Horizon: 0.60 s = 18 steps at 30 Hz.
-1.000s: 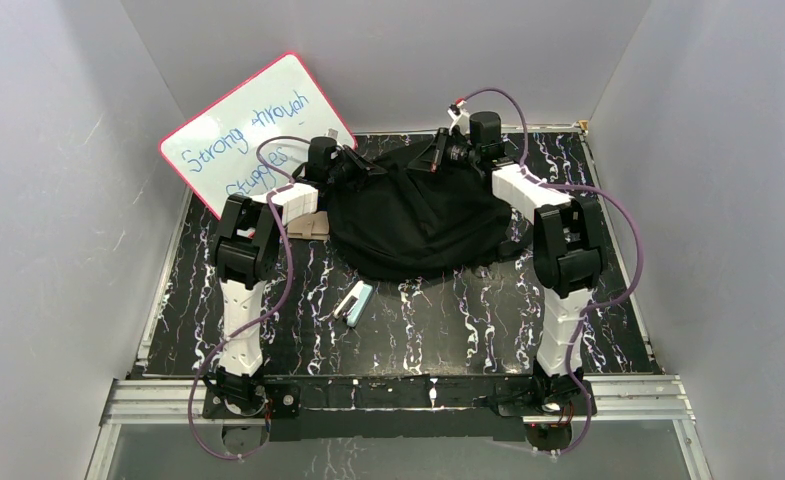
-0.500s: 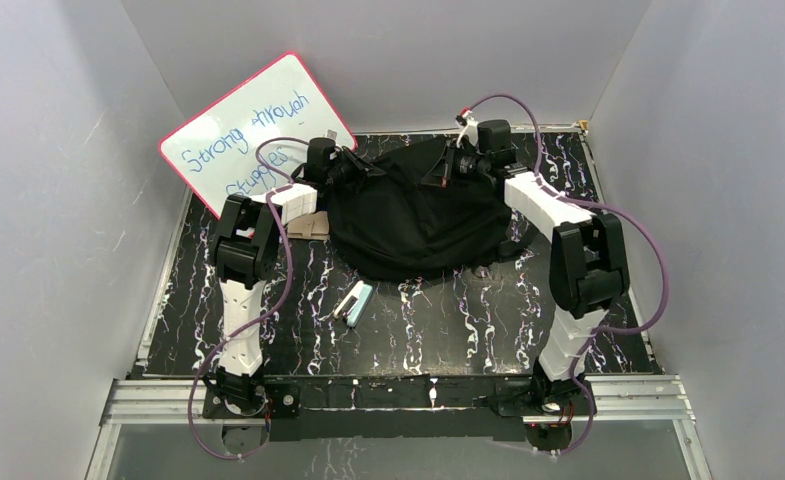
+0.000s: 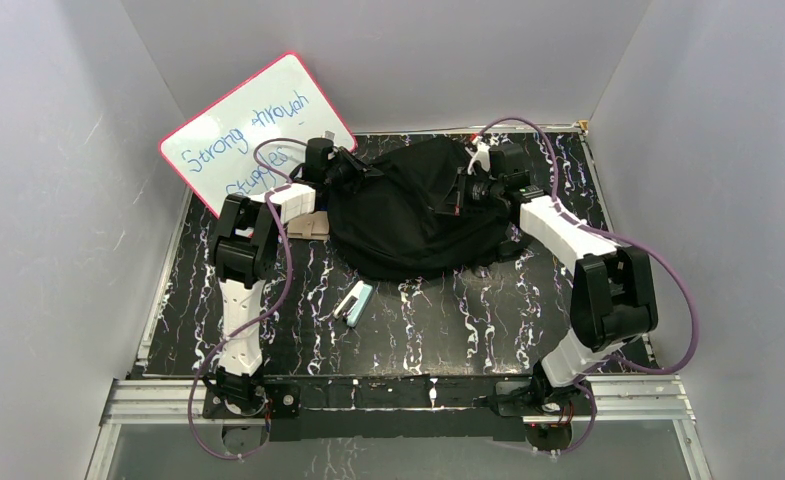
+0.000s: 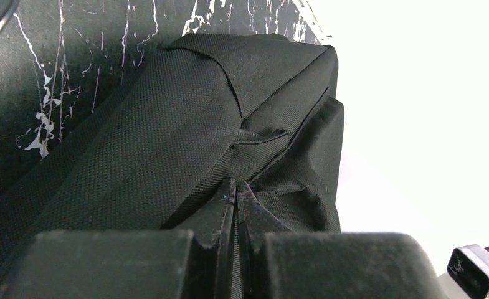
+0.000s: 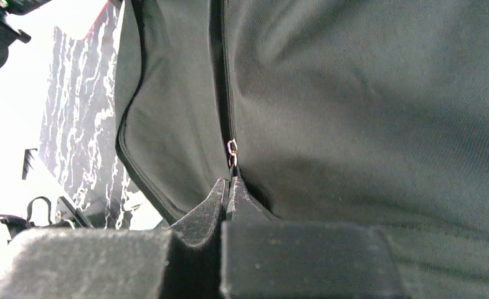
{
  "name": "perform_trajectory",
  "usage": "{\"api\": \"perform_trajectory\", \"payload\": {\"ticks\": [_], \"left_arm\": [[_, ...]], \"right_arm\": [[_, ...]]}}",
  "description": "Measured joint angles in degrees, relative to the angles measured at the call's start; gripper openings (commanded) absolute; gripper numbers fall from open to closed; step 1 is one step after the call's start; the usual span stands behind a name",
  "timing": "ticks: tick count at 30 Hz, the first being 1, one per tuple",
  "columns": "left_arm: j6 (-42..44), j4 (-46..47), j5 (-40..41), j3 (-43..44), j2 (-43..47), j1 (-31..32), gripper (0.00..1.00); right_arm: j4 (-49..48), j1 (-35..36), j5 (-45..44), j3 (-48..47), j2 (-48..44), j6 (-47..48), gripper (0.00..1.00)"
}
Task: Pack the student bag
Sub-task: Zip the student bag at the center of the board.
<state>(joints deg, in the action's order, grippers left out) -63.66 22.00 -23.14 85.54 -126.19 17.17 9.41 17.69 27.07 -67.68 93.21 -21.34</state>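
The left arm rises from its base, bends at a black elbow to the left of the black soft fabric student bag (image 3: 408, 215), and reaches its white forearm in to the bag's far left end. There the left gripper (image 3: 353, 170) has its fingers pressed together on a fold of the bag's woven cloth; the left wrist view shows the tips (image 4: 235, 187) meeting with fabric pinched between them.

The right arm has its elbow swung out well to the right of the bag, and its white forearm slants back toward the bag's upper right side. The right gripper (image 3: 460, 192) is likewise closed; in the right wrist view its tips (image 5: 228, 182) meet on the bag's zip line, just below a small metal ring (image 5: 232, 148) on the zip.

The bag lies slumped on the far half of a black table veined with white (image 3: 418, 330). Left of the bag, a pink-rimmed whiteboard with blue handwriting (image 3: 253, 130) leans against the wall. A small tan card piece (image 3: 313, 225) lies just beside the bag's left edge, and a small pale green and white object (image 3: 353, 300) lies in front of the bag, apart from it. Plain grey walls (image 3: 68, 220) close in the table on three sides. Purple cables (image 3: 663, 270) loop along both arms.
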Motion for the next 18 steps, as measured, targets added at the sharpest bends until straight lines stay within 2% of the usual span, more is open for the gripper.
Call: {"api": "perform_trajectory", "payload": {"ticks": [10,18], "left_arm": [[0.22,-0.35,0.00,0.00,-0.11,-0.20,0.00],[0.59,-0.70,0.00,0.02,-0.17,-0.20,0.00]], "right_arm": [[5.55,0.00,-4.72,4.07,-5.64,2.82,0.00],[8.87,-0.02,-6.97,5.90,-6.27,4.68,0.00]]}}
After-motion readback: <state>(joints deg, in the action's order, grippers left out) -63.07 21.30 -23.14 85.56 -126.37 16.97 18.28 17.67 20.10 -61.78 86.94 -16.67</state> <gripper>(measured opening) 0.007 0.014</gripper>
